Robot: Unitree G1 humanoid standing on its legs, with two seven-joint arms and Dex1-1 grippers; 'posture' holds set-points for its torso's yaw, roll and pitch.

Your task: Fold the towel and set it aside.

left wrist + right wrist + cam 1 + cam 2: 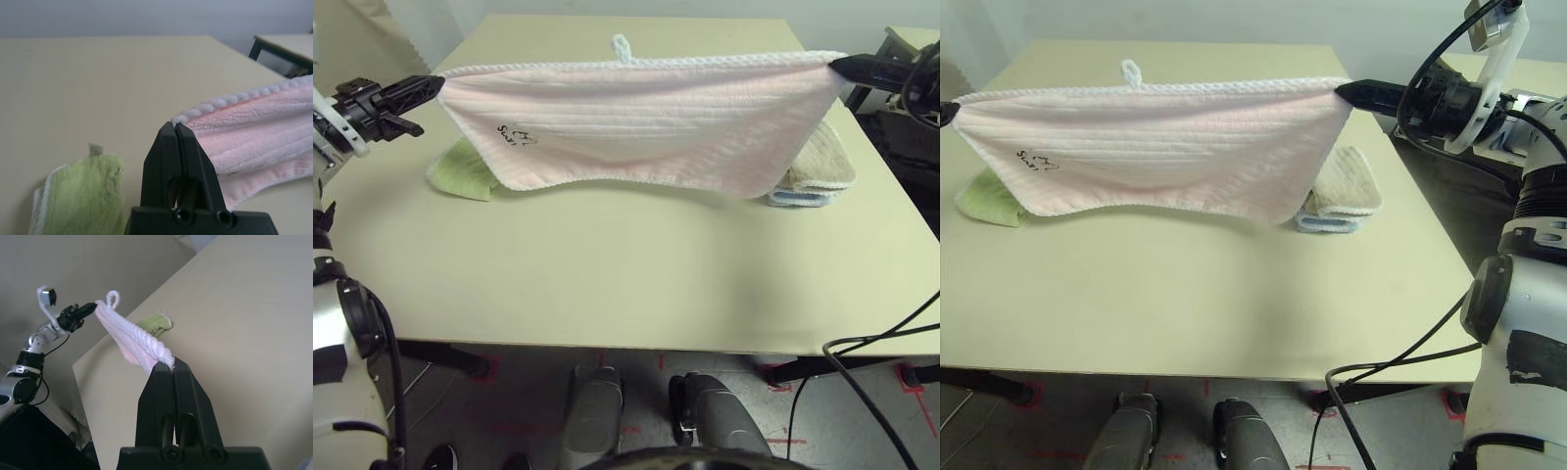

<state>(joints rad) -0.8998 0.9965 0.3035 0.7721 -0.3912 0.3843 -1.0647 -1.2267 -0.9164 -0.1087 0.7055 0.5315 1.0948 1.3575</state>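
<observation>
The towel (646,122) hung stretched across the upper half of the head views, its scalloped top edge drawn nearly straight from upper left to upper right, the white loop (623,46) standing up at the middle. The left pincer (429,86) was pressed together on the corner at the left end, and the right pincer (1344,91) pinched the opposite corner at the right. Held taut and clear of the desk (607,274) like this, the cloth hung open in a single layer with its lower hem sagging just above the surface, probably so that it would drape evenly before being laid down for folding. Behind the lower left corner lay a light green cloth (465,171); behind the lower right, a beige folded towel (1347,186) sat on a light blue one (1327,224), apparently already put aside.
</observation>
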